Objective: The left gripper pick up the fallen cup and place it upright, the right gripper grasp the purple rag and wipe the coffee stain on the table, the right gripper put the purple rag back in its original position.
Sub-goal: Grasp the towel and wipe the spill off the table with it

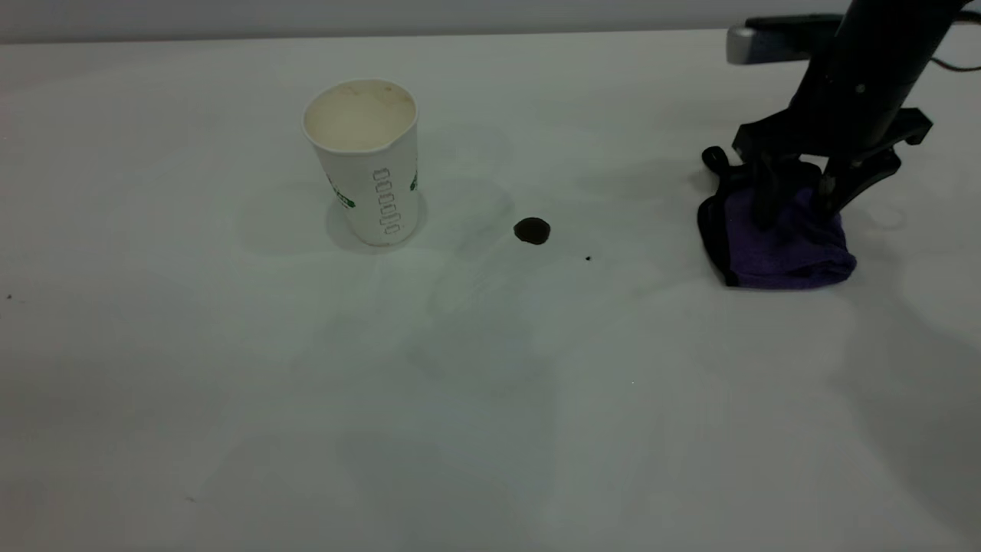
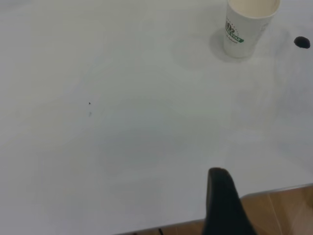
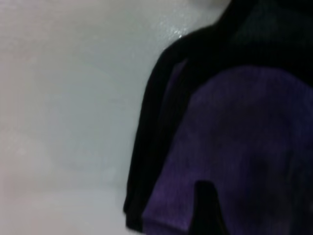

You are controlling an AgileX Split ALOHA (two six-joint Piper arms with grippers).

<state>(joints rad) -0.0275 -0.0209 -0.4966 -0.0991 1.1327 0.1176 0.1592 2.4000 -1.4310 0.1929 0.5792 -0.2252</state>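
The white ribbed cup (image 1: 368, 161) stands upright at the left of the table (image 1: 490, 399), mouth up and cream inside; it also shows in the left wrist view (image 2: 247, 24). The coffee stain (image 1: 532, 231) is a small dark blot to its right, also in the left wrist view (image 2: 302, 42). The purple rag (image 1: 782, 238) lies at the right. My right gripper (image 1: 801, 203) is open, its two fingers planted down on the rag's far part. The rag fills the right side of the right wrist view (image 3: 234, 147). My left gripper (image 2: 222, 200) is out of the exterior view, back by the table's edge, far from the cup.
A tiny black speck (image 1: 588, 258) lies right of the stain. The silver-grey block (image 1: 755, 42) at the back right is part of the right arm. The table's edge and a wooden floor (image 2: 283, 210) show in the left wrist view.
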